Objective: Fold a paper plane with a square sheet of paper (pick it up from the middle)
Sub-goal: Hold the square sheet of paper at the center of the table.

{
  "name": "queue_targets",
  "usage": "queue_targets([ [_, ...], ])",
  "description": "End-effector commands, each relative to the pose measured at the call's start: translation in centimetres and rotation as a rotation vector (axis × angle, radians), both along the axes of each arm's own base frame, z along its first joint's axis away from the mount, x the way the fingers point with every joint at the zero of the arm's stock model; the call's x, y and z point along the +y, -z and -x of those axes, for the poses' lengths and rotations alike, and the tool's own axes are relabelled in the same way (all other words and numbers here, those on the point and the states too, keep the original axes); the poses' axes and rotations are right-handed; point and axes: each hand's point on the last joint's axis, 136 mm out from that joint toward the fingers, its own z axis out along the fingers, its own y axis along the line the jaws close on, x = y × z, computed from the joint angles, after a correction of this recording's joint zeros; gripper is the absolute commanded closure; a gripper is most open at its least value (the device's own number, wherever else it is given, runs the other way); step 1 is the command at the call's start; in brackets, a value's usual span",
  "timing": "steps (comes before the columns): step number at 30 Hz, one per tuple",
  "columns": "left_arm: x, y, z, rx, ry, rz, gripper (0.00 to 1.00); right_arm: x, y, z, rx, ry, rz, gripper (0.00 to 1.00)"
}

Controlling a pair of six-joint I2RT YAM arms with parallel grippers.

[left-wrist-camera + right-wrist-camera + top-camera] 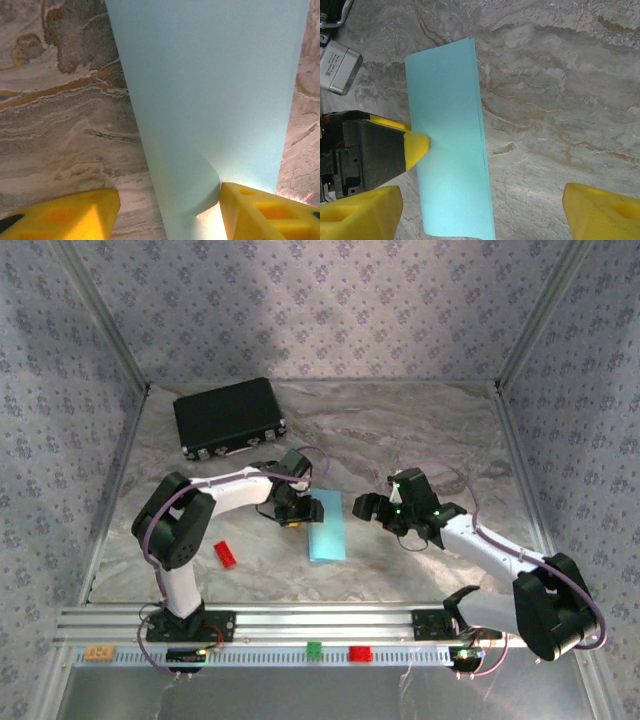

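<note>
— How do the claws stand?
— The right claw (481, 192) is wide open above the surface (560, 100) and holds nothing. The left claw (169, 194) is about half open; one yellow finger (250, 210) touches the sheet of paper (210, 100), and the other is apart from it.
— And the sheet?
— It is folded to a narrow rectangle at the middle of the surface, with its long axis from near edge to far edge. The left wrist view cuts off both ends.
</note>
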Motion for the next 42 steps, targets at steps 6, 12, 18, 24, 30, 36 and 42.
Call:
queue_targets([
  [6, 1.4, 4.8, 1.7, 0.059, 0.050, -0.135, 0.41, 0.0, -0.5, -0.4, -0.009, 0.011, 0.017, 0.14],
  [12, 0.9, 5.0, 1.8, 0.054, 0.107, -0.147, 0.41, 0.0, -0.6, -0.5, -0.010, 0.012, 0.018, 0.14],
  [18, 1.1, 4.9, 1.5, 0.043, 0.098, -0.171, 0.41, 0.0, -0.5, -0.4, -0.008, 0.011, 0.020, 0.14],
  [24, 0.8, 4.5, 0.9, 0.030, 0.072, -0.171, 0.41, 0.0, -0.4, -0.4, -0.006, 0.013, 0.021, 0.14],
  [30, 0.7, 4.2, 0.6, 0.027, 0.062, -0.173, 0.40, 0.0, -0.5, -0.4, -0.006, 0.012, 0.021, 0.14],
  [36, 0.8, 4.5, 0.7, 0.035, 0.044, -0.178, 0.40, 0.0, -0.5, -0.4, -0.004, 0.012, 0.021, 0.14],
  [42, 0.1, 4.7, 0.9, 0.055, 0.017, -0.125, 0.41, -0.1, -0.5, -0.4, -0.003, 0.014, 0.022, 0.14],
])
